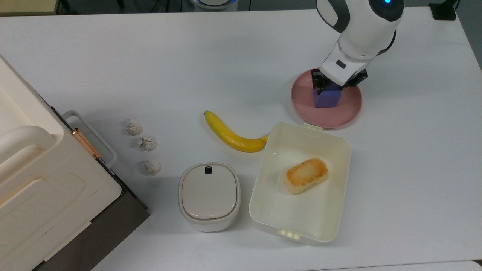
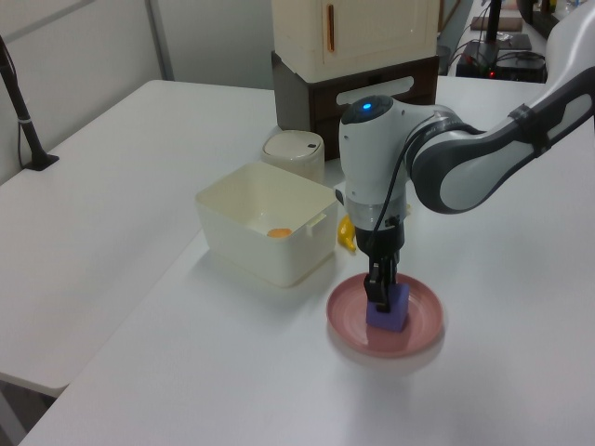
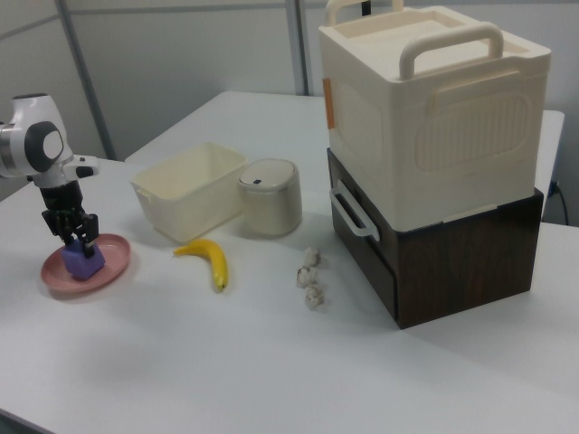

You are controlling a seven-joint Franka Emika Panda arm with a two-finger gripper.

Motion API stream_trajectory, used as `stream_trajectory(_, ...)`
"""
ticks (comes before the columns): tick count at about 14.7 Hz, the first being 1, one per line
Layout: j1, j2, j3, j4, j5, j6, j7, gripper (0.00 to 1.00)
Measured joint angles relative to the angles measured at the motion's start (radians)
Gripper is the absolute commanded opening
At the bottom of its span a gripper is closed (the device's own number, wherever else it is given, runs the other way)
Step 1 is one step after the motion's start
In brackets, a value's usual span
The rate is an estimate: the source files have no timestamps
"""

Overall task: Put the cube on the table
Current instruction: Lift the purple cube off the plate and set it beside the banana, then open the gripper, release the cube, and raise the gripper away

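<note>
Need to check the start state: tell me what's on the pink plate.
The cube sits on the plate, with the gripper down over its top. The gripper covers the cube's upper face; the rest of the plate is bare.

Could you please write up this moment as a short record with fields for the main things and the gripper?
cube: blue-purple cube resting on the pink plate
gripper: gripper down over the cube, fingers closed on its two sides
table: white table, cube not on it yet
box: open cream box holding a toasted bread piece
banana: banana lying on the table, its tip touching the box
lidded container: lidded container beside the box
</note>
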Motion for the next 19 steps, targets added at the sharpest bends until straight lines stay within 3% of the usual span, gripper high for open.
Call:
stream_trajectory(4,-0.026,-0.05,-0.016,0.017,-0.009,-0.099,-0.035,0.08)
stream_trajectory(8,-0.18,-0.108,-0.026,0.013,-0.016,-0.156,-0.203,0.08)
stream_trajectory(13,-0.326,-0.042,-0.027,-0.018,-0.093,-0.148,-0.312,0.1)
stream_trajectory(14,-0.337,-0.027,-0.027,-0.022,-0.1,-0.131,-0.317,0.23)
stream_trajectory(15,-0.349,-0.015,-0.026,-0.028,-0.104,-0.108,-0.318,0.65)
stream_trajectory(16,-0.363,-0.009,-0.026,-0.032,-0.105,-0.095,-0.327,1.0)
stream_trajectory(19,-0.398,-0.01,-0.025,-0.029,-0.109,-0.075,-0.351,1.0)
